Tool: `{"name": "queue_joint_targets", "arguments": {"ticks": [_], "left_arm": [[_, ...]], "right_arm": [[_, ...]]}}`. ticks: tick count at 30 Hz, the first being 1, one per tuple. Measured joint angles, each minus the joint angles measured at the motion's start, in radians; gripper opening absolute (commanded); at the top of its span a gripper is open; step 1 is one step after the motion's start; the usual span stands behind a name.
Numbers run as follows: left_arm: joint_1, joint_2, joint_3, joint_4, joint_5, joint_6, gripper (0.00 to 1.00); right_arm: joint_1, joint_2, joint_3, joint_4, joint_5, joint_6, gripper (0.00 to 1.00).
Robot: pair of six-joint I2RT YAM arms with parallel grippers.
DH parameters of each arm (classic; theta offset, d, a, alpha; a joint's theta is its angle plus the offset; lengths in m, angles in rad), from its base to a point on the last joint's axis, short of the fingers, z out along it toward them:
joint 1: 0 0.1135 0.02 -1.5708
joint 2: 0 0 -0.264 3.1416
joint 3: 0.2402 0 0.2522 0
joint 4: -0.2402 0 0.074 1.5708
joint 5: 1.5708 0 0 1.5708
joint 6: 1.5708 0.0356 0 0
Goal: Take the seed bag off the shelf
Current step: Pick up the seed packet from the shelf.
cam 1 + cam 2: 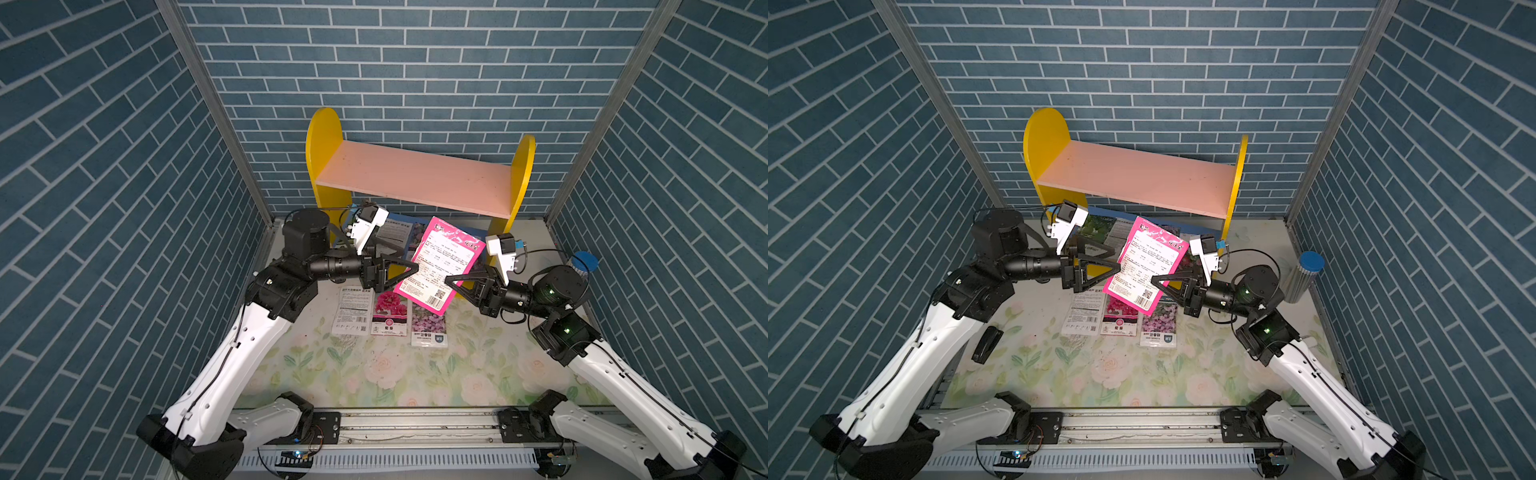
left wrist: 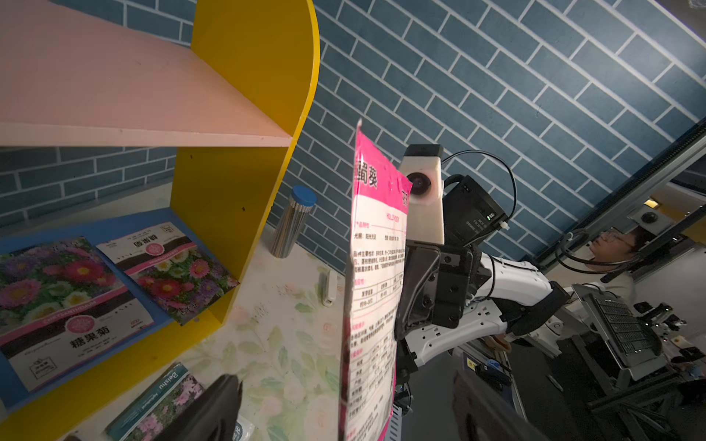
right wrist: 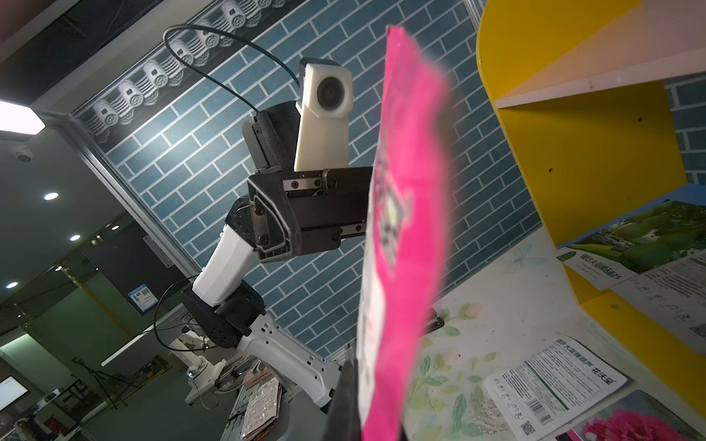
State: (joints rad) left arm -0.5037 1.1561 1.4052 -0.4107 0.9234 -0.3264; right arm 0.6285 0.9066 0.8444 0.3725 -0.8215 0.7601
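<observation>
Mostly hidden beneath seed bags is the blue lower board of the shelf (image 1: pixel 415 176). Your left gripper (image 1: pixel 410 257) stands wide open at the left edge of the pink seed bag (image 1: pixel 446 255), holding nothing. The seed bag hangs clear of the shelf, above the table (image 1: pixel 478 374), pinched at its lower right edge by your closed right gripper (image 1: pixel 449 279).

Pink seed bag (image 1: pixel 444 259) aloft, tilted, before yellow-sided shelf (image 1: pixel 415 174).

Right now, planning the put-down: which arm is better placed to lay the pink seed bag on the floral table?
Right, probably. The right tool is shut on the flat pink printed seed bag, held above the floral-print table; the left tool stands open beside it, empty.
</observation>
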Motion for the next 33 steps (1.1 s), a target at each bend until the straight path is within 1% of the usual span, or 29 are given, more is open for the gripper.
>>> {"name": "queue_joint_targets", "arguments": {"ticks": [2, 4, 5, 7, 9, 10, 11, 12, 14, 15, 17, 22, 25, 31, 33], "left_arm": [[-0.007, 0.000, -0.019, 0.002, 0.010, -0.003, 0.82], [-0.018, 0.000, -0.040, 0.012, 0.020, -0.007, 0.70], [-0.025, 0.000, -0.049, 0.016, 0.024, -0.012, 0.61], [-0.040, 0.003, -0.064, 0.024, 0.030, -0.017, 0.37], [-0.049, 0.007, -0.071, 0.040, 0.040, -0.028, 0.19], [-0.053, 0.008, -0.073, 0.050, 0.044, -0.029, 0.11], [-0.054, 0.009, -0.074, 0.059, 0.048, -0.037, 0.06], [-0.055, 0.009, -0.076, 0.071, 0.053, -0.041, 0.00], [-0.058, 0.007, -0.080, 0.095, 0.060, -0.051, 0.00], [-0.059, 0.003, -0.090, 0.117, 0.060, -0.061, 0.00], [-0.060, -0.018, -0.125, 0.174, 0.060, -0.092, 0.00], [-0.071, -0.066, -0.200, 0.279, 0.039, -0.157, 0.00], [-0.082, -0.071, -0.202, 0.313, 0.023, -0.176, 0.00], [-0.092, -0.072, -0.202, 0.335, 0.005, -0.194, 0.00], [-0.094, -0.071, -0.202, 0.338, -0.003, -0.197, 0.00]], "right_arm": [[0.002, 0.008, 0.000, 0.000, -0.011, -0.002, 0.00], [0.005, 0.014, 0.000, 0.000, -0.021, -0.003, 0.00], [0.006, 0.018, 0.000, 0.000, -0.026, -0.004, 0.00], [0.007, 0.021, 0.000, -0.001, -0.033, -0.008, 0.00], [0.008, 0.022, 0.000, -0.005, -0.039, -0.011, 0.00], [0.008, 0.022, 0.000, -0.007, -0.040, -0.014, 0.00], [0.008, 0.021, 0.000, -0.009, -0.040, -0.018, 0.00], [0.008, 0.019, 0.000, -0.013, -0.038, -0.022, 0.08], [0.008, 0.010, 0.000, -0.018, -0.025, -0.027, 0.23], [0.008, 0.001, -0.003, -0.018, -0.014, -0.026, 0.27], [0.008, -0.027, -0.021, -0.002, 0.012, -0.031, 0.27], [0.008, -0.099, -0.113, 0.118, 0.082, 0.016, 0.27], [0.008, -0.096, -0.126, 0.163, 0.103, 0.040, 0.24], [0.011, -0.073, -0.126, 0.243, 0.111, 0.081, 0.24], [0.014, -0.064, -0.126, 0.265, 0.111, 0.090, 0.22]]}}
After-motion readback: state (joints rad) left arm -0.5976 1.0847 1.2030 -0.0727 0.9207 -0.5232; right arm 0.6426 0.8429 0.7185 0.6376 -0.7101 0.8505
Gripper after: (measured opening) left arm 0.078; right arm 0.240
